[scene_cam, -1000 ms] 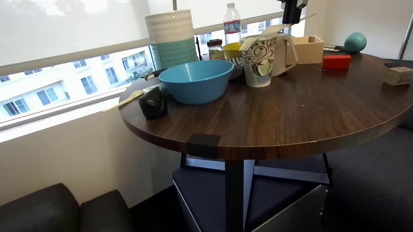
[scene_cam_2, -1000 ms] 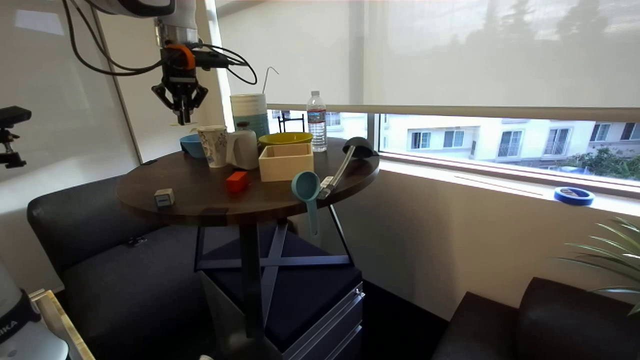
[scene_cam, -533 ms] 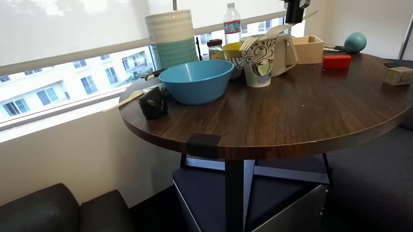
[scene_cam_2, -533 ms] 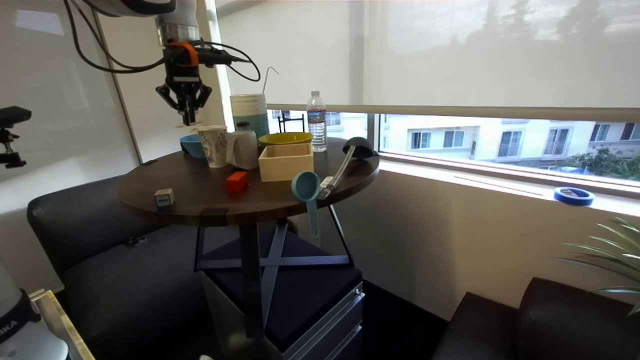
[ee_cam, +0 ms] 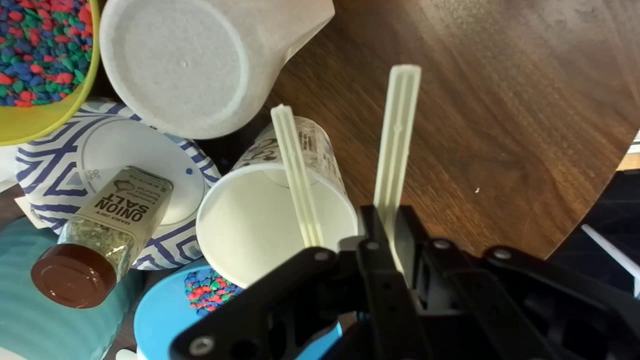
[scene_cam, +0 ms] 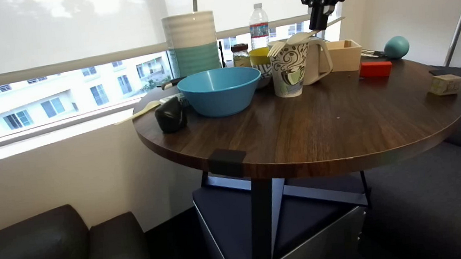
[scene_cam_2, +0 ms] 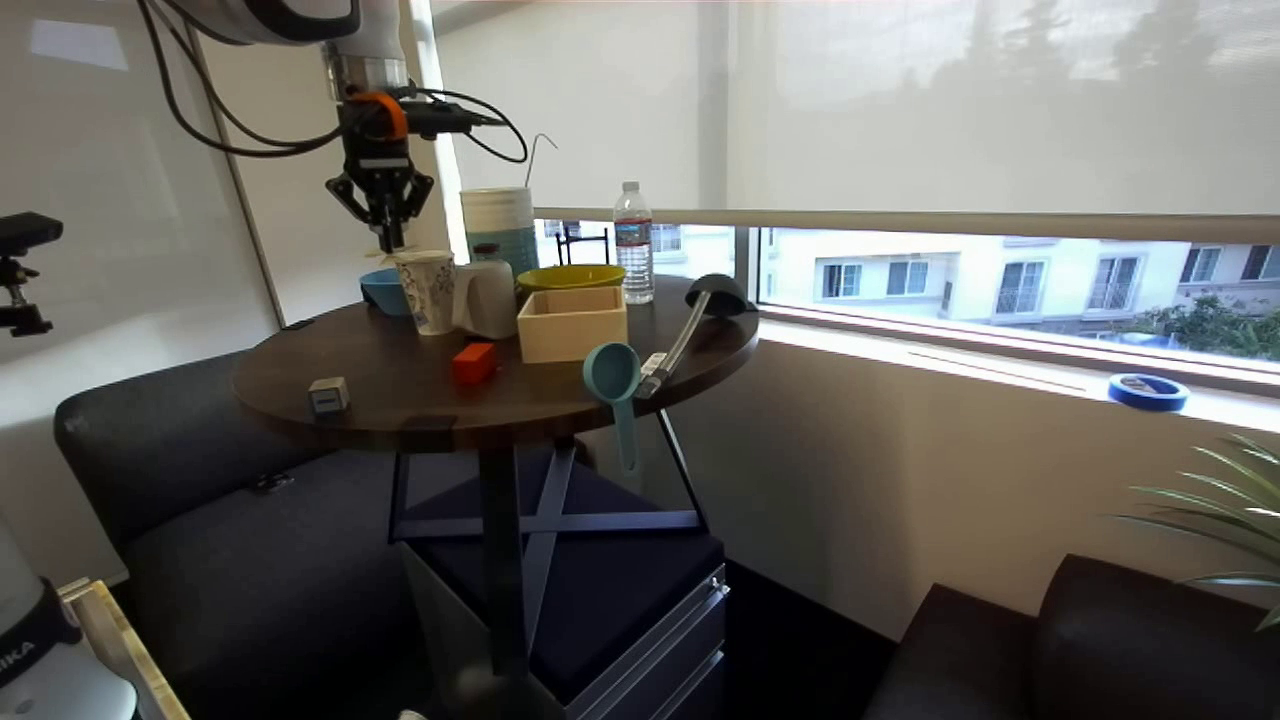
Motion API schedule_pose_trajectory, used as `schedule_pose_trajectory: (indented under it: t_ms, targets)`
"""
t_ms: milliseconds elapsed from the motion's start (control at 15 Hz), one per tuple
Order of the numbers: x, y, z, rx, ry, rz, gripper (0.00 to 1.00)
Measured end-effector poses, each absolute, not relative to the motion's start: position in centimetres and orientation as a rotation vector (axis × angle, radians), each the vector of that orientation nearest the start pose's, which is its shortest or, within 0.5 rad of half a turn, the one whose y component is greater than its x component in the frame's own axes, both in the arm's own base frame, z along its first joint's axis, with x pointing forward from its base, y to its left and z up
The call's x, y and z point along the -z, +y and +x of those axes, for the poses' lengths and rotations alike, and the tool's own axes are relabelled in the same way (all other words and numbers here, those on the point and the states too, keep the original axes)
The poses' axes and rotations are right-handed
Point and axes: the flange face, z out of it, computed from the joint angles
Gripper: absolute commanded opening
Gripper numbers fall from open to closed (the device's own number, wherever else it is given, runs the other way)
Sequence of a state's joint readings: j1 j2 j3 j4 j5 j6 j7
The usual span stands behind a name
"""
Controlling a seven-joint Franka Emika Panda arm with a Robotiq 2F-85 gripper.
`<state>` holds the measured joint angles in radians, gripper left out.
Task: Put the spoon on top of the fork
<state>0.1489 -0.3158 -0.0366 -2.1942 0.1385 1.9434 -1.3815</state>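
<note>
Gripping the pale spoon [ee_cam: 397, 137] by its handle, the pincer [ee_cam: 389, 220] hangs above and just beside the mouth of the patterned paper cup [scene_cam: 288, 69], clamped firmly on the thin shaft. The fork [ee_cam: 297, 175] lies across that cup's mouth, tines jutting past the rim at one end and handle past it at the other. Since half a second ago, the pincer and spoon have shifted toward the cup in both exterior views, while cup and fork have not moved. That suggests the carry is nearly over, with the laying-down not yet done. In the wrist view, the spoon's handle runs beside the cup, apart from the fork's and slanting another way; in an exterior view, its bowl [scene_cam: 299, 38] shows close to the tines, though whether they touch I cannot tell. Likely the spoon needs to move farther over the cup, then settle gently, since the fork seems to rest only on the rim and a nudge could slide it off. The beige jug [ee_cam: 180, 60] just beside the cup and the blue bowl [scene_cam: 220, 99] near it crowd the tabletop [scene_cam: 337, 129] there.
</note>
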Motion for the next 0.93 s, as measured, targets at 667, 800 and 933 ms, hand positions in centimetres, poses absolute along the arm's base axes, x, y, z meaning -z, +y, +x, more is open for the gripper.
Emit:
schedule_pose_trajectory:
  t_ms: [667, 800, 933]
  targets:
    - [-51.6, 6.6, 47.6, 0.217, -2.039, -2.291, 0.03]
    - [-51.6, 6.6, 47.7, 0.222, -2.04, -2.293, 0.03]
    - [-51.6, 6.6, 47.9, 0.221, -2.04, -2.294, 0.03]
